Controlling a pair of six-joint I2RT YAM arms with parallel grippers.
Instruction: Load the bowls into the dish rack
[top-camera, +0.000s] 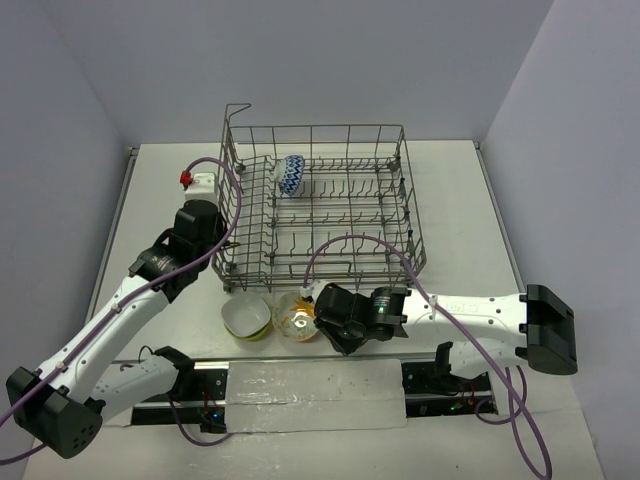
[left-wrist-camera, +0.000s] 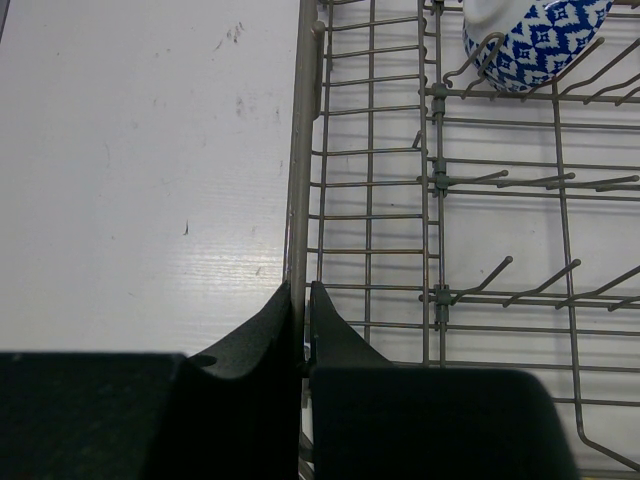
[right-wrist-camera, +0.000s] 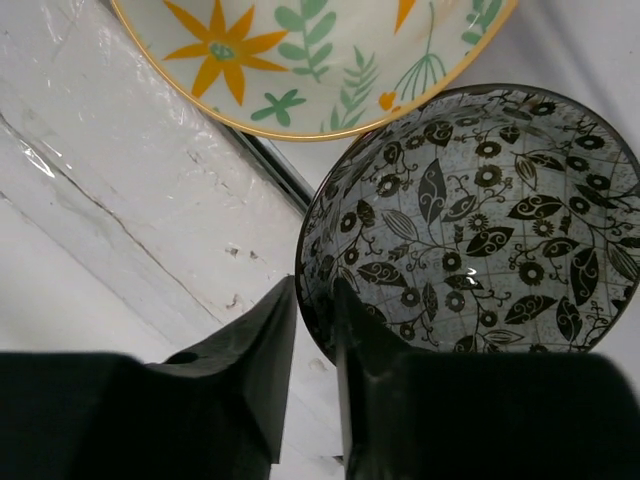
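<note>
One down, more to go: a blue-and-white patterned ceramic bowl (top-camera: 291, 175) is already sitting propped on its side among the tines at the far left of the large grey wire dish rack (top-camera: 330, 140), and no other bowl is showing inside it. At least two bowls are waiting on the white table (top-camera: 470, 230), side by side just in front of the rack's near edge. By my reckoning the job is only in its early part.

The right tool (right-wrist-camera: 315, 285) is working on the next one. Its fingers are drawn narrow and are pinching the rim of a round white bowl covered in dark leaf marks (right-wrist-camera: 480, 230), one finger inside the wall and one outside. Whether the bowl is lifted clear of the table I cannot tell. Just beyond it, with the rims close together, a cream bowl painted with yellow flowers and green sprigs (right-wrist-camera: 300, 50) is lying untouched.

On the other side, the left tool (left-wrist-camera: 300, 290) is clamped shut on the top wire of the rack's left side, apparently steadying it. The blue-and-white bowl is lying well apart from that tool, farther along the rack.
</note>
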